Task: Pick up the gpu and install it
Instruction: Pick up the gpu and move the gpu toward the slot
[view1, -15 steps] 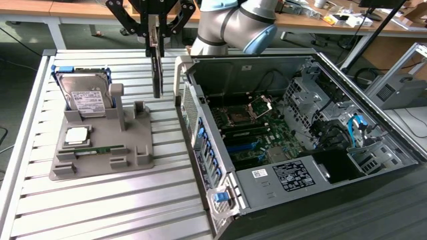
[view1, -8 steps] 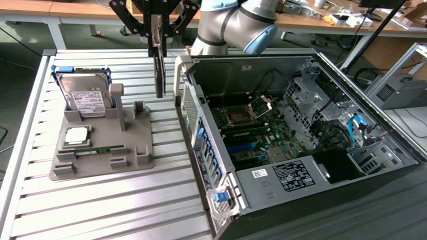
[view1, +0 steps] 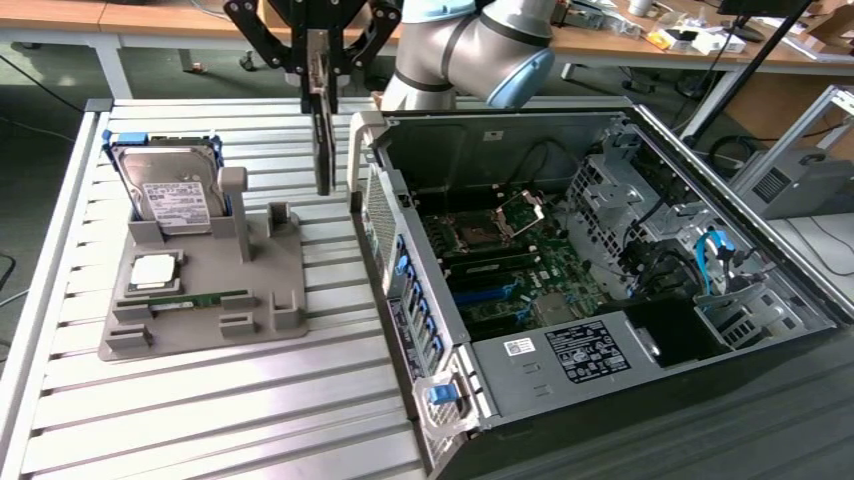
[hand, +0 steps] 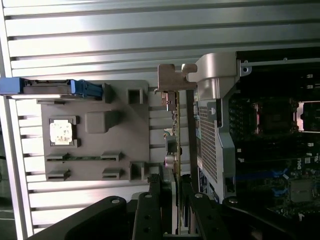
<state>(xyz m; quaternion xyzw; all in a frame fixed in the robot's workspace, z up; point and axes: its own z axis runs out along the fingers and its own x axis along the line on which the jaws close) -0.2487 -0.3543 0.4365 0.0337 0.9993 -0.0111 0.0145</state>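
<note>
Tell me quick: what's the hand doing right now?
Hand: closed on the gpu, holding it on edge in the air.

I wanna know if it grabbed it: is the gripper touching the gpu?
Touching. In the exterior view the gpu hangs upright, clamped on both sides by the gripper.
</note>
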